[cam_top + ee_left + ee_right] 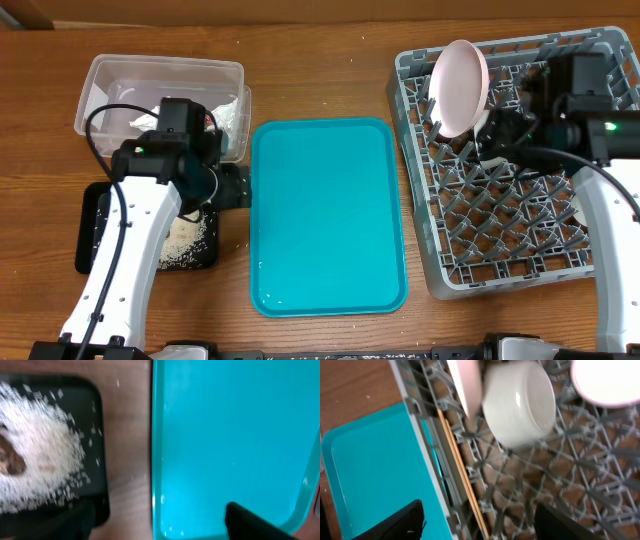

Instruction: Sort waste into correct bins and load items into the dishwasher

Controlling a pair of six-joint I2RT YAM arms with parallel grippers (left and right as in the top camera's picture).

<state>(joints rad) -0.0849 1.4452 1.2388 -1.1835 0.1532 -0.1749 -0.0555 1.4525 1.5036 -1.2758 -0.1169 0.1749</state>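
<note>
Both pincers stand wide on my feed, with nothing between the fingers. The left gripper (160, 527) hangs over the gap between the black tray (88, 240) and the teal tray (328, 215), which lies mid-surface. The black tray sits at the surface's left edge, heaped with rice (45, 455) and holding a small brown scrap (11, 460). The clear tub (150, 80) is in the back-left corner, with crumpled white paper (236, 112) at its right end. The right gripper (477, 522) hovers over the left side of the grey dish rack (500, 240) at the surface's right edge. A large plate (460, 85) stands on edge in the rack's back-left corner. A white bowl (520, 402) is tilted just beside it, with a smaller plate (607, 380) beyond. The chopsticks (462, 475) lie along the rack's left wall.
</note>
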